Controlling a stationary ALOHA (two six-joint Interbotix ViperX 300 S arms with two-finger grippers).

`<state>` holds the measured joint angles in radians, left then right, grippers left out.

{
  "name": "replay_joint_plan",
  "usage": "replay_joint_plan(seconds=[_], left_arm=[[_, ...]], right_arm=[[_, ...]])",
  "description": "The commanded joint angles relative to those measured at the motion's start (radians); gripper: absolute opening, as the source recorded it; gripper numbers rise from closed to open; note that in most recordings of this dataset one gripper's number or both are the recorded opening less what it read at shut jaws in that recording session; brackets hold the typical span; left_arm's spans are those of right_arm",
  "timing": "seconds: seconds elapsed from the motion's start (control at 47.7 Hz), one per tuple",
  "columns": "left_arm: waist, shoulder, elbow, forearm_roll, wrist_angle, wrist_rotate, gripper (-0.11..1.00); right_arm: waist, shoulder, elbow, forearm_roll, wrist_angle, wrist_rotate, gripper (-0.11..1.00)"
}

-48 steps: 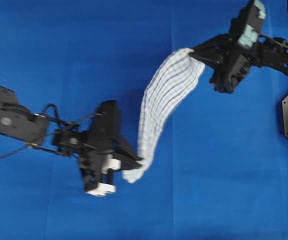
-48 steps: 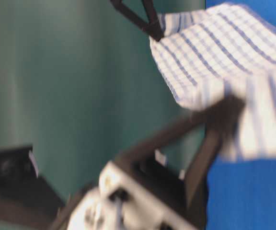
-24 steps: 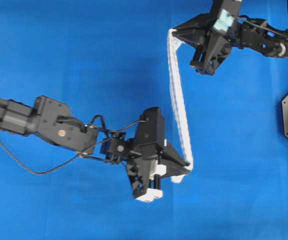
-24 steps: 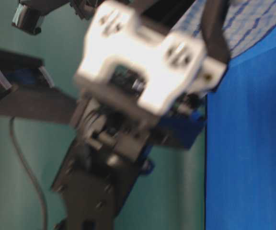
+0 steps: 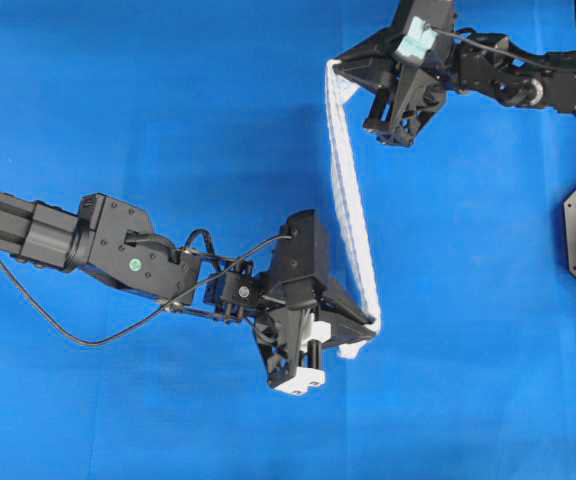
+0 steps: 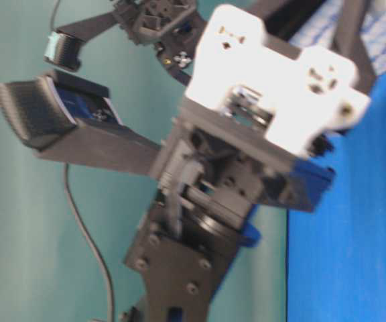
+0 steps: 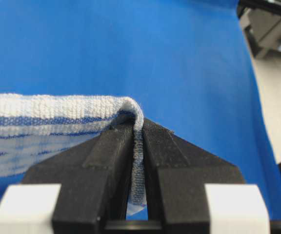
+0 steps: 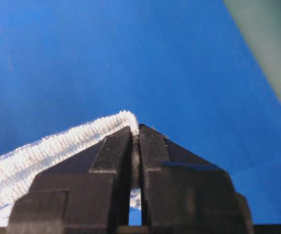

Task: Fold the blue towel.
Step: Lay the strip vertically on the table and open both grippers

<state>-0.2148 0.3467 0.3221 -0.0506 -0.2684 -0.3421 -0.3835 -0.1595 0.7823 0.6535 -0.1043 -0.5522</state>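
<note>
The white woven towel with thin blue stripes [image 5: 350, 210] hangs pulled tight between the two arms, above the plain blue surface [image 5: 148, 110]. A second ago it sagged in a wide, loose curve; now it looks like a thin straight strip seen on its edge. The left gripper [image 5: 373, 325] has its black fingers [image 7: 109, 156] squeezed on one end of the towel. That arm has reached farther toward the right. The right gripper [image 5: 336, 66] pinches the other end, and it has moved up and to the left.
</note>
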Motion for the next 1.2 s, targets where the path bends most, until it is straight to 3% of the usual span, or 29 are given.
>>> replay_joint_plan(seconds=[0.0,0.587,0.818,1.049,1.174], left_arm=[[-0.02,-0.031,0.002,-0.002,-0.011,-0.002,0.03],[-0.034,-0.057,0.081,-0.002,-0.008,-0.067,0.06],[-0.038,-0.072,0.126,-0.003,-0.008,-0.071,0.25],[-0.043,-0.094,0.184,-0.026,-0.008,-0.074,0.52],[-0.046,-0.117,0.23,-0.035,-0.006,-0.12,0.61]], right_arm=[[-0.009,0.003,-0.017,-0.002,-0.014,0.0,-0.04],[-0.011,0.123,-0.092,-0.003,-0.008,-0.008,-0.04],[-0.011,0.175,-0.144,-0.014,0.02,-0.009,-0.04],[-0.011,0.221,-0.186,-0.015,0.037,-0.002,-0.03],[-0.009,0.229,-0.199,-0.014,0.035,0.003,0.05]])
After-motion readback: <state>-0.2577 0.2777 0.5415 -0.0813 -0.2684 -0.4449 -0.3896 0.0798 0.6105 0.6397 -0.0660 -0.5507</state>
